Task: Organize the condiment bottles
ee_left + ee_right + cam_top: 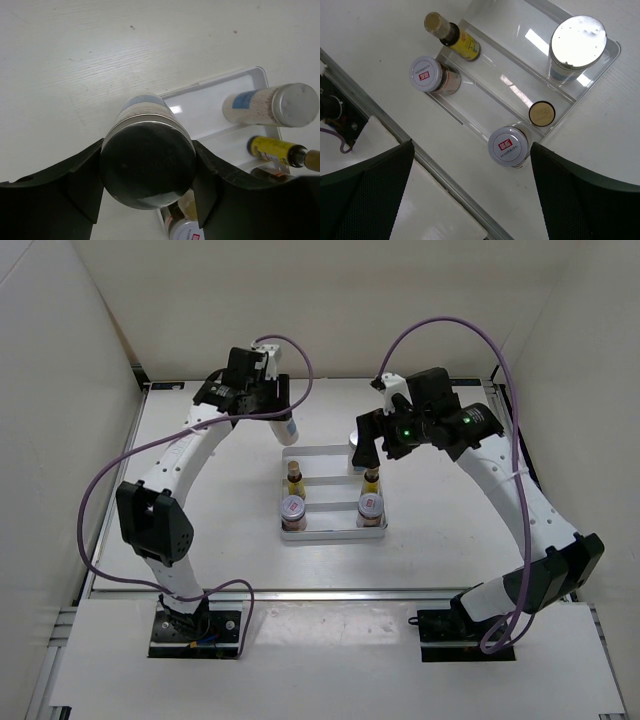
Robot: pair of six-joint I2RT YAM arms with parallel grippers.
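My left gripper (279, 417) is shut on a white silver-lidded shaker (285, 427) and holds it just behind the tray's back left corner. In the left wrist view the shaker's lid (147, 165) sits between the fingers. The second shaker (577, 42) stands in the tray's back row at the right. Two yellow tan-capped bottles (294, 478) (371, 480) stand in the middle row. Two jars with whitish tops (292, 508) (370, 505) stand in the front row. My right gripper (472, 185) is open and empty above the tray's right side.
The white ribbed tray (333, 532) lies in the middle of the table. White walls enclose the table at the left, back and right. A metal rail (330, 592) runs along the near edge, between the arm bases and the tray.
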